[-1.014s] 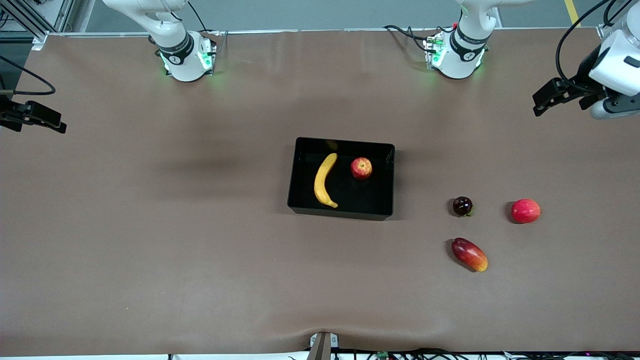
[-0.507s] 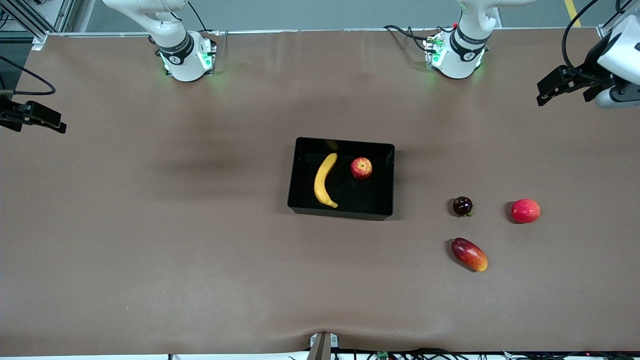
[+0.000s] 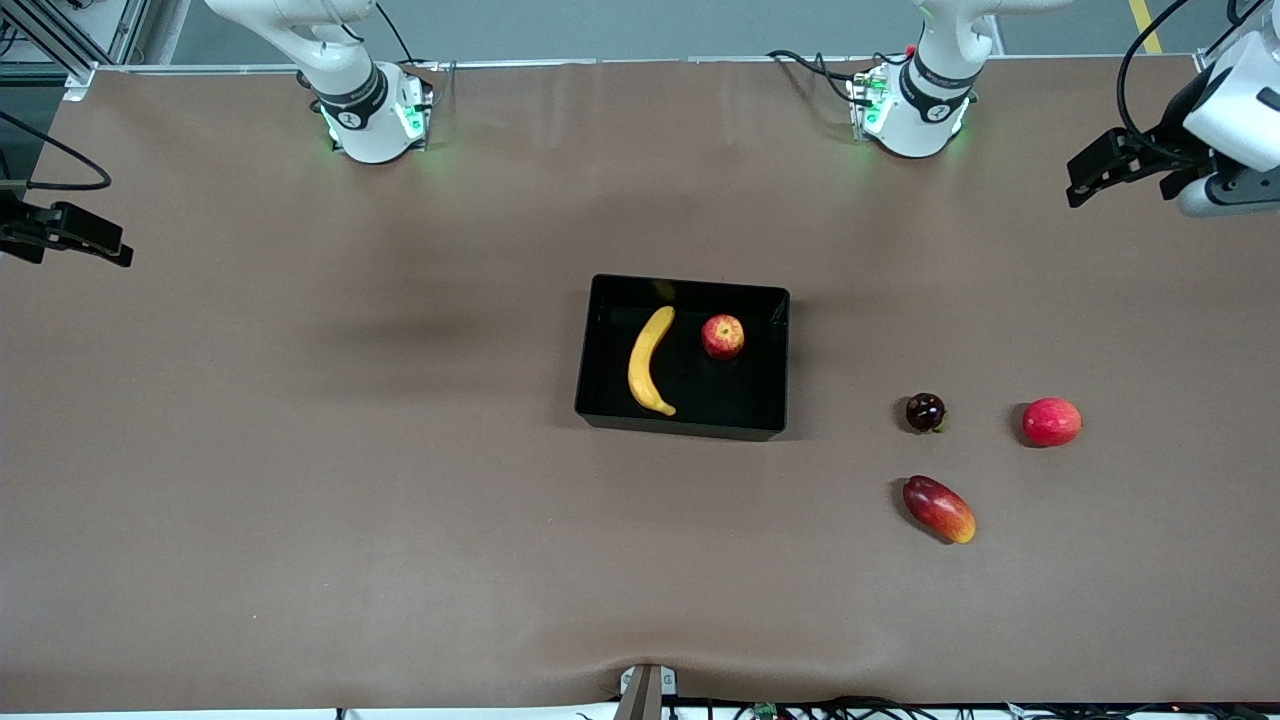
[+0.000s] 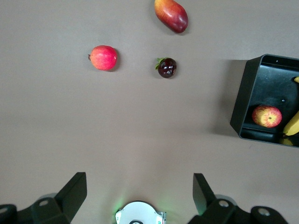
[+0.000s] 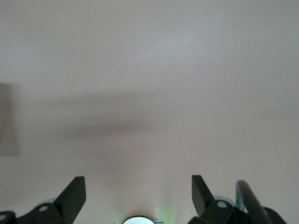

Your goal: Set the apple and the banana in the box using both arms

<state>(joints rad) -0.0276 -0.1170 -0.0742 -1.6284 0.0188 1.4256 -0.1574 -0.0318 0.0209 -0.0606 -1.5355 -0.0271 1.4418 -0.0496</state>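
Note:
The black box stands mid-table. The yellow banana and the small red-and-yellow apple lie in it side by side, apart. The left wrist view also shows the apple, one end of the banana and the box wall. My left gripper hangs open and empty over the left arm's end of the table; its fingers stand wide apart. My right gripper waits, open and empty, over the right arm's end, with only bare table between its fingers.
Three loose fruits lie between the box and the left arm's end: a dark round fruit, a red-pink round fruit and an oblong red-orange fruit, which is nearest the front camera. The arm bases glow green along the table's edge.
The left arm's hand has drifted slightly up and outward over its end of the table. The right arm, the fruits and the box have not moved.

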